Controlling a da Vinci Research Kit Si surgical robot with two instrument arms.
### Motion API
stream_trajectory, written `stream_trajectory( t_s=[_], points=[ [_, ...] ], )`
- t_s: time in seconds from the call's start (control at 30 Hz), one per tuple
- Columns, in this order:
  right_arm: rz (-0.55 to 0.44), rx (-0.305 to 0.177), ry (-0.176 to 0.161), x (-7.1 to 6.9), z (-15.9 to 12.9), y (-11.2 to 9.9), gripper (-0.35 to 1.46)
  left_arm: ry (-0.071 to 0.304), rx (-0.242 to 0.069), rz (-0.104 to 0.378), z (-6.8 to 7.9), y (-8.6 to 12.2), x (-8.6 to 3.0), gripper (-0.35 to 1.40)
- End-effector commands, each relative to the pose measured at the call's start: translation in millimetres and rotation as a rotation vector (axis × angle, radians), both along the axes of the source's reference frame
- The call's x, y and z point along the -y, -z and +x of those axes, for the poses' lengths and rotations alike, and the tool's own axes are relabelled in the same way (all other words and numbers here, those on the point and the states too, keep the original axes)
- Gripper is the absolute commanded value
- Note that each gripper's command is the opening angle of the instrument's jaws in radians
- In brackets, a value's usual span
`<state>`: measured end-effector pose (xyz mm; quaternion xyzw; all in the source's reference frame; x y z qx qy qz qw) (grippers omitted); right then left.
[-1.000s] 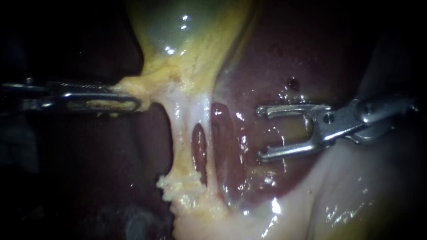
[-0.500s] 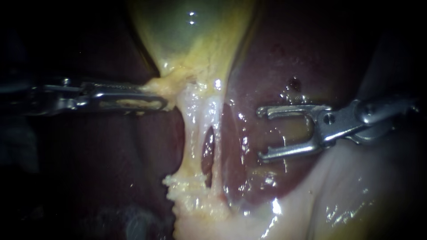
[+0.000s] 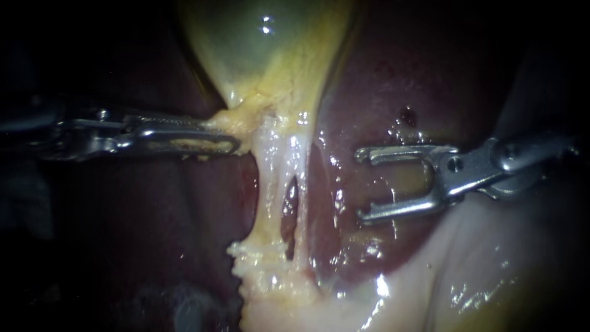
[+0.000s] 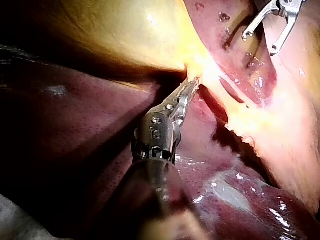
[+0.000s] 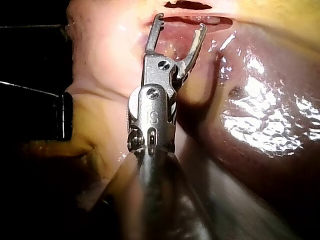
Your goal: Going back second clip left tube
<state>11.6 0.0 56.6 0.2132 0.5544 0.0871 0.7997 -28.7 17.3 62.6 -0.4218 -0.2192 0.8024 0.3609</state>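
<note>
Endoscope, left instrument (image 3: 230, 142): hand pinching yellow tissue (image 3: 246, 120) just under the gallbladder (image 3: 264, 49).
Endoscope, right instrument (image 3: 359, 184): hand spread, over the liver (image 3: 381, 92).
Endoscope, left tube (image 3: 268, 184): pale upright strand, near the pinch, between the two instruments.
Left wrist, left instrument (image 4: 192, 84): tips sunk in yellow tissue (image 4: 205, 65).
Right wrist, right instrument (image 5: 181, 22): hand spread, wet red tissue ahead.

Reaching in level from the left with the slender silver metal left instrument (image 3: 231, 144), claw (image 4: 192, 83) clamped on yellow tissue (image 3: 246, 120). Opposite, holding the differently shaped right instrument (image 3: 362, 184) level, claw (image 5: 181, 23) spread wide, gripping nothing.
</note>
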Motion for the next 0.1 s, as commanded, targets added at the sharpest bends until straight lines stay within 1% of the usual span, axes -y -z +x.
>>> stream_trajectory(
  t_s=[0.03,0.1],
  points=[
    [0.000,0.000,0.000,0.0,0.0,0.0,0.50,0.000,0.000,0.000,0.0,0.0,0.0,-0.35],
    [0.000,0.000,0.000,0.0,0.0,0.0,0.50,0.000,0.000,0.000,0.0,0.1,0.0,-0.35]
  ],
)
